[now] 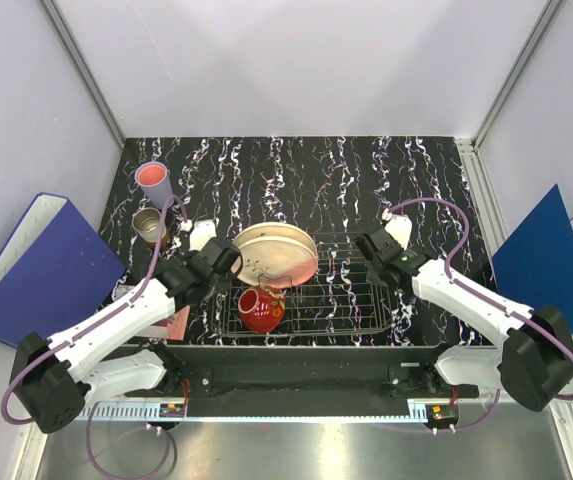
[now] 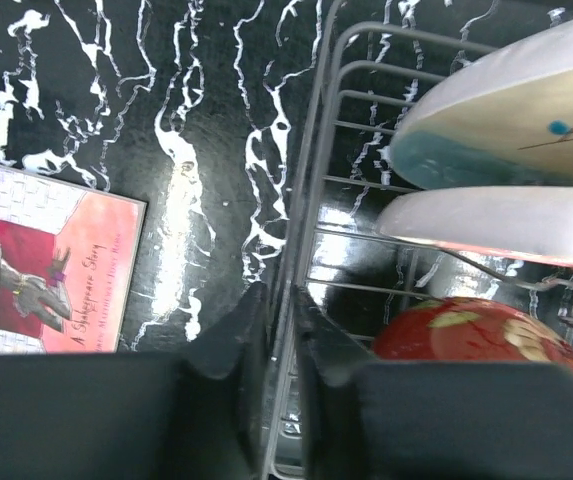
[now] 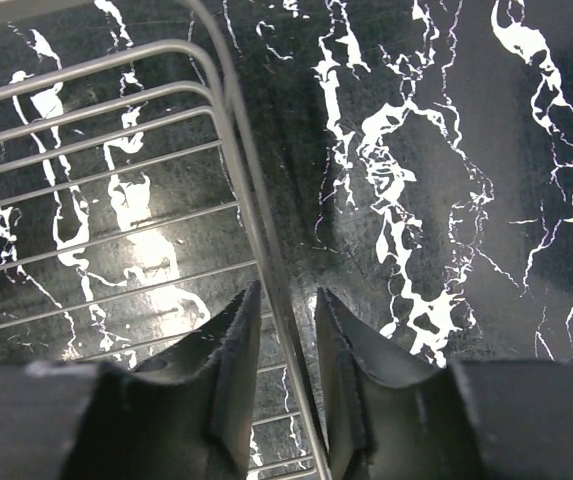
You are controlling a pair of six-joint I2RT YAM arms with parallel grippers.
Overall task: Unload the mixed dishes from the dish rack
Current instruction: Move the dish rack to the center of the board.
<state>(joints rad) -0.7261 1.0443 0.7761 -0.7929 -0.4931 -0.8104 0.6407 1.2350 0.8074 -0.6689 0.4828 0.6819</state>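
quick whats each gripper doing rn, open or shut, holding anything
left gripper: shut on the dish rack, at its left rim wire.
right gripper: straddles the dish rack's right rim wire with a small gap; cannot tell if clamped.

Red bowl-cup (image 1: 262, 309); black white-veined table (image 1: 316, 170); silver rack (image 1: 346, 300).

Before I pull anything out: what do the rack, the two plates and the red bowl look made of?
The rack: thin silver metal wire, with glints along the bars. The plates: probably glazed ceramic, possibly melamine; thick, smooth cream rims, one tinted blue, one pink. The red bowl: likely glazed ceramic; glossy, with bright highlights.
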